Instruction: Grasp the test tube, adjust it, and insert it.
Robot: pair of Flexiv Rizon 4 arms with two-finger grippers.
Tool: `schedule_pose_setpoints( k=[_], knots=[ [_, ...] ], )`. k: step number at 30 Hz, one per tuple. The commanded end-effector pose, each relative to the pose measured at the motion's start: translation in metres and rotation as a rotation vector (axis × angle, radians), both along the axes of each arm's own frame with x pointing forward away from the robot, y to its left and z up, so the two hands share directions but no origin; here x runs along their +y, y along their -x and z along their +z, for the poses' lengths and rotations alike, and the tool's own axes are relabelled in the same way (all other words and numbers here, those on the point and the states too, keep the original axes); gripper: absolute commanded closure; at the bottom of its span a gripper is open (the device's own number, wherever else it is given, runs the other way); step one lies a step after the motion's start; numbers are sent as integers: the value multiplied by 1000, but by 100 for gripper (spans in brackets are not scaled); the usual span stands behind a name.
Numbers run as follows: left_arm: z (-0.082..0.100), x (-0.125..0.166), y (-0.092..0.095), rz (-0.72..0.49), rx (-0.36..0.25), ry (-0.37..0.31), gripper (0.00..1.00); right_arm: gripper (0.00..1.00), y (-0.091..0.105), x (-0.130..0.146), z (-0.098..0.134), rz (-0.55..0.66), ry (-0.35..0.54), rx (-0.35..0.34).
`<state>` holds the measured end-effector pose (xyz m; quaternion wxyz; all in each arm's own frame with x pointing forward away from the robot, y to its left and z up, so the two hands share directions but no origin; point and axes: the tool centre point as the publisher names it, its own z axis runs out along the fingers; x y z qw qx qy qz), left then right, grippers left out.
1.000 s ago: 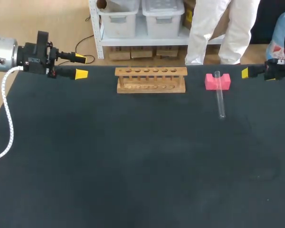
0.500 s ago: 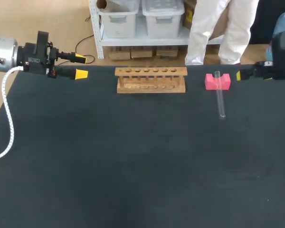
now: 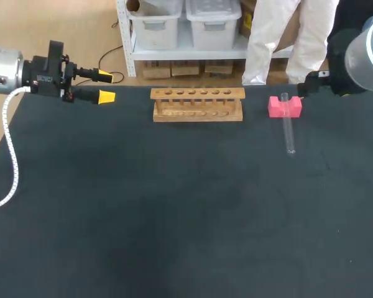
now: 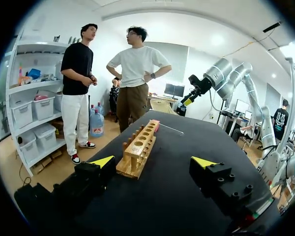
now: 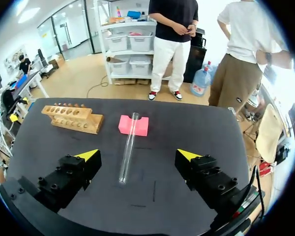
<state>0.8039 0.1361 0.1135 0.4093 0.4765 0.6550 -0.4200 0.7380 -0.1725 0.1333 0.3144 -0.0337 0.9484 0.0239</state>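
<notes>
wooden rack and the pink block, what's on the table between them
Nothing: in the head view only bare table separates the wooden rack from the pink block.

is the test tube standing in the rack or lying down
Lying down: the test tube rests across the pink block, apart from the wooden rack.
</notes>
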Motion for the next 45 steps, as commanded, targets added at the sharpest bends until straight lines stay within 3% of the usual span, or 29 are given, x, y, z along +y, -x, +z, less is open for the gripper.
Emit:
schedule_pose_setpoints(
  k=[1,14,20,41,45],
  knots=[
    [0,0,0,0,-2,1,0,0,-5,7,-16,-19,9,-131],
    [0,0,0,0,-2,1,0,0,-24,17,-49,16,-34,-226],
    [0,0,0,0,-2,1,0,0,-32,19,-58,18,-43,-220],
    [0,0,0,0,-2,1,0,0,-32,19,-58,26,-38,-209],
    [0,0,0,0,-2,1,0,0,-35,28,-69,14,16,-244]
  ],
)
